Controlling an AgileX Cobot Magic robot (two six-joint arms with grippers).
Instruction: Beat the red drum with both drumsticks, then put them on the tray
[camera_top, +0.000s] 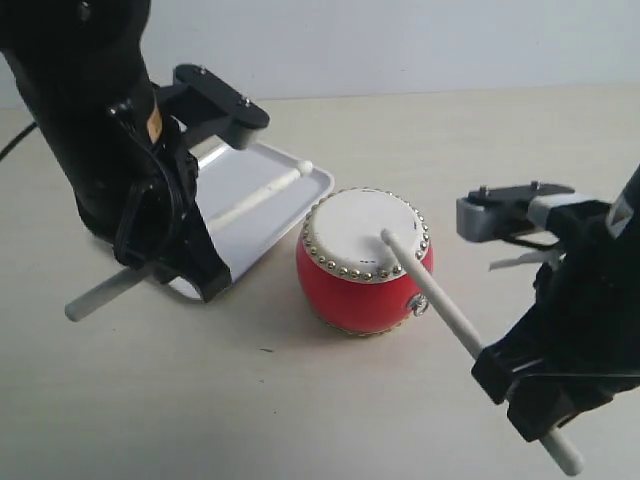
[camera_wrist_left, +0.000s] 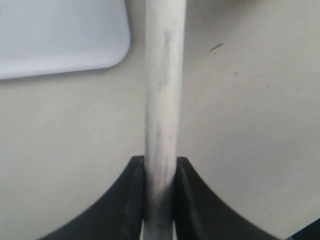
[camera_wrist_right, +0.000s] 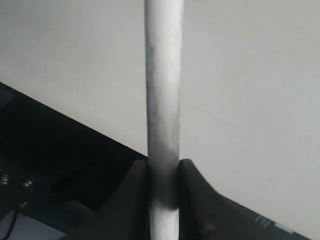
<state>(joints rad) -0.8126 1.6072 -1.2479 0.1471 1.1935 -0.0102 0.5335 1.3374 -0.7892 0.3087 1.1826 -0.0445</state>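
Observation:
The red drum (camera_top: 365, 268) with its cream skin stands mid-table. My right gripper (camera_top: 515, 390) (camera_wrist_right: 163, 167) is shut on one drumstick (camera_top: 432, 292) (camera_wrist_right: 163, 90), whose tip is over the drum skin. To the drum's left, my left gripper (camera_top: 178, 248) (camera_wrist_left: 160, 167) is shut on the other drumstick (camera_top: 258, 198) (camera_wrist_left: 162, 90). This stick slants over the white tray (camera_top: 300, 205) (camera_wrist_left: 60, 35), its rounded tip near the tray's far corner and its butt sticking out past the gripper toward the front left. Whether it touches the tray I cannot tell.
The left arm's black body (camera_top: 100, 120) stands over the tray's left part and hides it. The right arm's grey camera mount (camera_top: 500, 212) hangs right of the drum. Pale tabletop (camera_top: 250, 400) stretches in front of the drum.

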